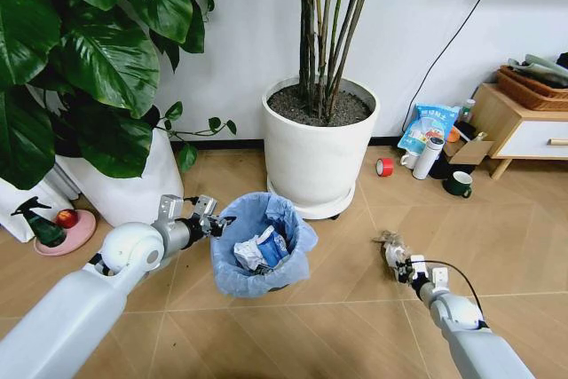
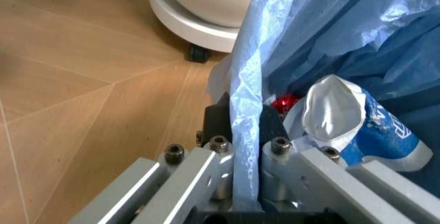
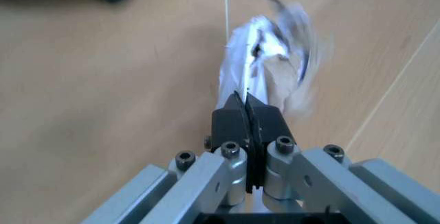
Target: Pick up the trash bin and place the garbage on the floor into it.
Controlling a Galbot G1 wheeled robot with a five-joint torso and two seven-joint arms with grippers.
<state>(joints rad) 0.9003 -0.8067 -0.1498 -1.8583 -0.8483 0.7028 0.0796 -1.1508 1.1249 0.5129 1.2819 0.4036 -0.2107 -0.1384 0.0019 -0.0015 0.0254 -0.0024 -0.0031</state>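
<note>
The trash bin (image 1: pixel 262 246), a small round bin lined with a ruffled light-blue bag, stands on the wood floor in front of the white plant pot. My left gripper (image 1: pixel 216 217) is shut on its rim (image 2: pixel 246 131), pinching the blue bag between the black pads. Inside the bin lie a blue-white wrapper (image 2: pixel 361 126), a red can (image 2: pixel 284 102) and white tissue. To the right, my right gripper (image 1: pixel 394 253) is shut on a crumpled whitish wrapper (image 3: pixel 265 62), a piece of the garbage, held just above the floor.
A big white plant pot (image 1: pixel 319 144) on a wheeled saucer stands right behind the bin. A second white pot (image 1: pixel 133 184) with large leaves is at the left. A red tape roll (image 1: pixel 384 167), dark green mug (image 1: pixel 458 185), blue snack bag (image 1: pixel 429 126) and wooden cabinet (image 1: pixel 519 126) sit at the back right.
</note>
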